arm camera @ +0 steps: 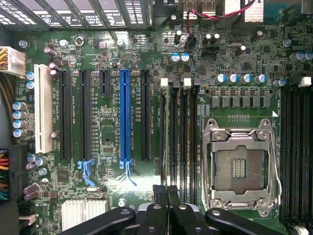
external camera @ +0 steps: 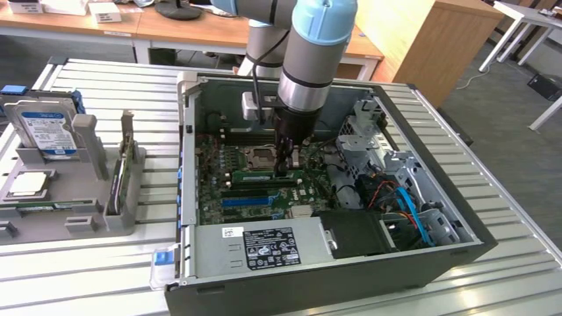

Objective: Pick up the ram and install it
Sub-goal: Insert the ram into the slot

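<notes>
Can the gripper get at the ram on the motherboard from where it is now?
Probably yes: the gripper, shut, hangs right over one end of the ram inside the open computer case. Nothing lies between; cables sit off to the exterior view's right.

You're seeing the arm (external camera: pixel 307 59) reaching down into the open computer case (external camera: pixel 351 286). The gripper (external camera: pixel 283 170), fingers pinched together, is touching the end of the ram (external camera: pixel 255 176), which is standing in its slot.

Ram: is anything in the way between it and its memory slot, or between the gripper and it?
Nothing visible. The ram already stands on edge in the memory slots beside the CPU socket, and the shut gripper is down at its end, with no cable or part between them.
</notes>
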Available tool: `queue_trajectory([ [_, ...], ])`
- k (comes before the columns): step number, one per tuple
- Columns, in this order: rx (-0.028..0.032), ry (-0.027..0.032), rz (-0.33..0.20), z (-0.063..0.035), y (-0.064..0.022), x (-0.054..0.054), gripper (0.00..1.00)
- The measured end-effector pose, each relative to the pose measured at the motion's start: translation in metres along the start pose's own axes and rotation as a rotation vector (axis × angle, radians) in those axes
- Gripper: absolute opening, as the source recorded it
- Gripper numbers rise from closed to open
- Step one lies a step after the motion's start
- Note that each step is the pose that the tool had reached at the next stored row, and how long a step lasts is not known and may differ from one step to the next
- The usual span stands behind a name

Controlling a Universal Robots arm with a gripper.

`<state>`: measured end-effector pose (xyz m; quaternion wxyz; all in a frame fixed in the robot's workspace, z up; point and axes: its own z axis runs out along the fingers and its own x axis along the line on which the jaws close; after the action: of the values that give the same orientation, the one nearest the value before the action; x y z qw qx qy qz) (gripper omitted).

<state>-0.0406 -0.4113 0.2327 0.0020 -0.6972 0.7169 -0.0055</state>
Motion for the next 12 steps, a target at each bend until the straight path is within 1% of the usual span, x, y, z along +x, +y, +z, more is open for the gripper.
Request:
queue_trajectory([
  [12,0.0001,-0.0002,0.0,0.0013,0.0,-0.0004,0.12],
])
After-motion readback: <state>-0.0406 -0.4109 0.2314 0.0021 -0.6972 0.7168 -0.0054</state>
